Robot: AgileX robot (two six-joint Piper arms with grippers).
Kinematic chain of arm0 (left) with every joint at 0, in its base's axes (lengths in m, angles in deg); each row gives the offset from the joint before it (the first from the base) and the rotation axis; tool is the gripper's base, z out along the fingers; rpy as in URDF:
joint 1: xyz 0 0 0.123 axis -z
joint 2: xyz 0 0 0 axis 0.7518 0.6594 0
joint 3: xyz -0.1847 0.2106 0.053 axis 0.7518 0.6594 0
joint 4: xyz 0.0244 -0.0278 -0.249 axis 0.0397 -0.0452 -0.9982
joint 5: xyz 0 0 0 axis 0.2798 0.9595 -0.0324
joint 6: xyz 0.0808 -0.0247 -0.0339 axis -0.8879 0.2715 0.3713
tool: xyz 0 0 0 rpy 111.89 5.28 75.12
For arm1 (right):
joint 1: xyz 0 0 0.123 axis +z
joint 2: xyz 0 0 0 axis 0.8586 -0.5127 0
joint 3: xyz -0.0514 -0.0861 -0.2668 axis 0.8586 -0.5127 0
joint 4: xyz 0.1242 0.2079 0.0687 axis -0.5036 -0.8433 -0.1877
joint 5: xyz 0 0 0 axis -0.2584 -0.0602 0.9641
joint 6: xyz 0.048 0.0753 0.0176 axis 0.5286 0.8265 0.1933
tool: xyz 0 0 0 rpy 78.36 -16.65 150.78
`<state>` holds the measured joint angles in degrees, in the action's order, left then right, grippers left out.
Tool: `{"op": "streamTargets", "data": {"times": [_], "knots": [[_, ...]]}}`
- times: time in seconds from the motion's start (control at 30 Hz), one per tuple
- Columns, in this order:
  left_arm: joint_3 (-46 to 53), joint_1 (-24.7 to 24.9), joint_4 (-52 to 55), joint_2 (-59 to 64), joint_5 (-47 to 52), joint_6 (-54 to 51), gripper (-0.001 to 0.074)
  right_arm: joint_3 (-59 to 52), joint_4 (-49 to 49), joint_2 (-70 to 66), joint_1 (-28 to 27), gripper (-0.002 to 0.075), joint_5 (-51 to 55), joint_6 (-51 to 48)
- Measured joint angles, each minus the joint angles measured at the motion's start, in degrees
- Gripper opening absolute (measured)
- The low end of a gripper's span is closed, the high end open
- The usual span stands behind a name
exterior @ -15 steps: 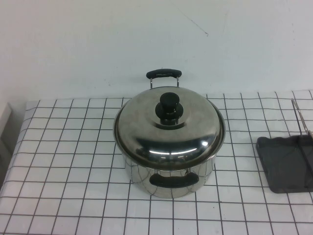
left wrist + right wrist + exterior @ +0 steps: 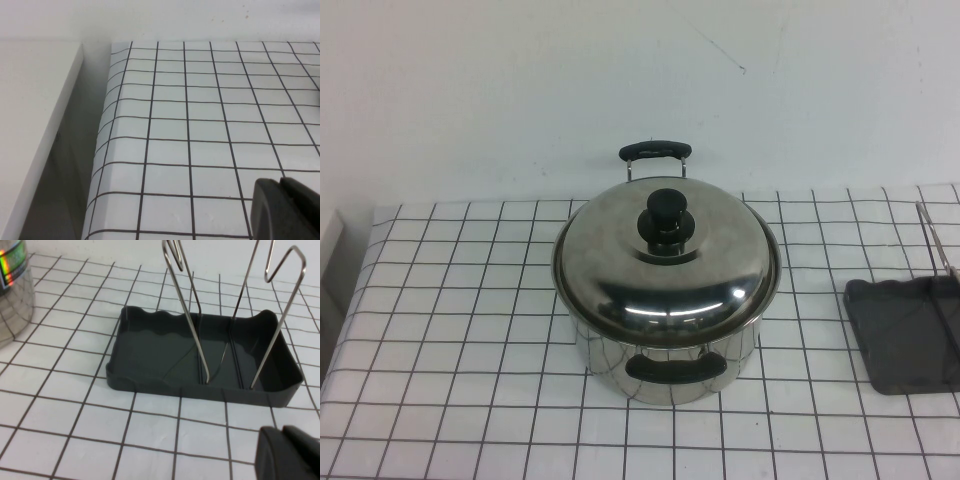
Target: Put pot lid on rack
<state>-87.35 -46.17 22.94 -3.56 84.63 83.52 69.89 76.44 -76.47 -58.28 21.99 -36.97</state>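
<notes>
At the centre of the high view, the pot lid sat squarely on the pot, its rim matching the pot's all round, so nothing of the task had yet been done. It was a shallow dome of polished steel, bright with reflections, with a round black knob standing at its middle, probably the only easy place to take hold of such a smooth curve. The rack lay at the right edge of the frame, well apart from the pot, partly cut off, on the white cloth ruled with dark squares. Neither arm showed in this view.

Low in the right corner of the left wrist view, only a dark matte tip of the left gripper was visible over bare checked cloth beside the table's edge; whether it was open or shut I cannot tell. It looked parked, clear of the work.

Near the middle of the right wrist view the rack appeared as a dark grey tray with a wavy rim and thin bent wire bars rising upright, their gaps seemingly meant to hold a lid on edge. A steel wall of the pot filled the upper left. The right gripper showed as a dark tip at lower right, close to the rack; its state I cannot tell.
</notes>
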Motion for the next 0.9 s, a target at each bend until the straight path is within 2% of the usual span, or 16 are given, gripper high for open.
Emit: {"op": "streamTargets", "data": {"times": [0.63, 0.9], "knots": [[0.00, 0.00, -0.26, 0.00, 0.00, 0.00, -0.0003, 0.00, 0.00, 0.00, 0.00, -0.0003, 0.00, 0.00], [0.00, 0.00, -11.19, 0.00, 0.00, 0.16, -0.0003, 0.00, 0.00, 0.00, 0.00, -0.0003, 0.00, 0.00]]}}
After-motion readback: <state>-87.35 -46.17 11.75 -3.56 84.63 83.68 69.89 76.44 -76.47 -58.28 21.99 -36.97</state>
